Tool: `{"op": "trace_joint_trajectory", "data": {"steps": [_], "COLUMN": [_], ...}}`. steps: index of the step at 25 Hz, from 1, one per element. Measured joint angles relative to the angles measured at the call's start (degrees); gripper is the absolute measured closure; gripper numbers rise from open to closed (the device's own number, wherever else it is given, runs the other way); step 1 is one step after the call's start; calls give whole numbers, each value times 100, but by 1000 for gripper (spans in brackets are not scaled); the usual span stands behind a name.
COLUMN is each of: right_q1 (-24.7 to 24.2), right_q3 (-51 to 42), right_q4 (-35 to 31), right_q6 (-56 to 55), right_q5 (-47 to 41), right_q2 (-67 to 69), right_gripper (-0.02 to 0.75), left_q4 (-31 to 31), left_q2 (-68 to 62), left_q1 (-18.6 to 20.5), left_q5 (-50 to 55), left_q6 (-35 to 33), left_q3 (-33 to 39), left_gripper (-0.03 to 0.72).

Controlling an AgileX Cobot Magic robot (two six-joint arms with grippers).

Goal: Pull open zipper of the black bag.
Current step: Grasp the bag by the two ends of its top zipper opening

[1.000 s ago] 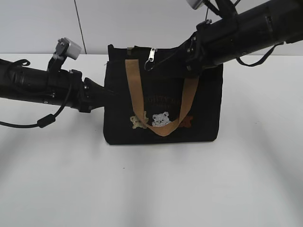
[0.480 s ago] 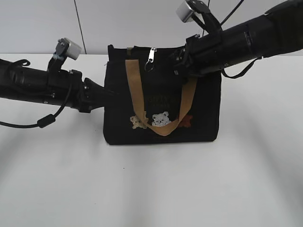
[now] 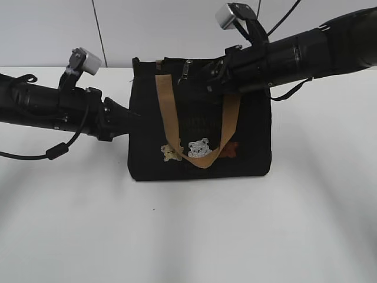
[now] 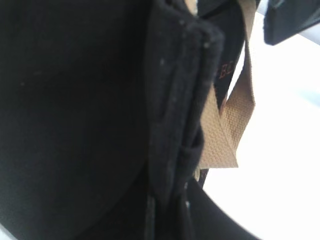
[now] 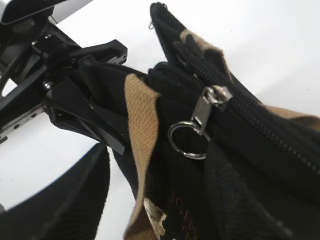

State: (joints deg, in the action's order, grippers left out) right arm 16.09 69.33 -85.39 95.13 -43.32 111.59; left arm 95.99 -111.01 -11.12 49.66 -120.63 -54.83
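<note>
The black bag (image 3: 253, 141) stands upright mid-table, its tan strap (image 3: 168, 106) hanging down the front. My left gripper (image 3: 134, 116) is shut on the bag's left edge; in the left wrist view a fold of the black bag (image 4: 172, 125) runs into the gripper (image 4: 170, 205). The zipper (image 5: 260, 125) runs along the top, with its silver pull (image 5: 204, 111) and ring (image 5: 189, 140) hanging over the front. My right gripper (image 3: 207, 76) hovers at the top edge just right of the pull (image 3: 186, 68). It is open (image 5: 155, 210), straddling the bag's front, with the pull beyond its fingertips and untouched.
The bag stands on a white table (image 3: 188, 236) with a grey wall (image 3: 47, 29) behind it. A black cable loop (image 3: 56, 150) hangs under the left arm. The right arm crosses above the bag's right half. In the right wrist view the left gripper (image 5: 85, 115) shows beside the bag.
The right arm has swung left and lower, bringing its gripper close to the zipper pull. The pull still hangs down over the front. The left gripper has kept its hold.
</note>
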Motion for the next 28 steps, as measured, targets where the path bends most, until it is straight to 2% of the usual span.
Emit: {"op": "trace_joint_trajectory", "data": {"steps": [6, 17, 20, 25, 28], "right_q1": [263, 292, 287, 287, 287], "right_q3": [6, 6, 6, -1, -12], "right_q4": [-7, -25, -25, -25, -3], "right_q6": [248, 267, 267, 261, 228], "right_q5": [385, 688, 743, 891, 1031], "right_q2": [56, 60, 60, 4, -80], "right_gripper": [272, 282, 359, 590, 691], "left_q4": [-18, -18, -18, -18, -18], "left_q2": [0, 0, 0, 0, 0], "left_q1": [0, 0, 0, 0, 0], "left_q5": [-6, -14, -14, -5, 8], "left_q6": [1, 1, 1, 1, 1], "left_q3": [0, -6, -8, -13, -13], "left_gripper": [660, 660, 660, 660, 660]}}
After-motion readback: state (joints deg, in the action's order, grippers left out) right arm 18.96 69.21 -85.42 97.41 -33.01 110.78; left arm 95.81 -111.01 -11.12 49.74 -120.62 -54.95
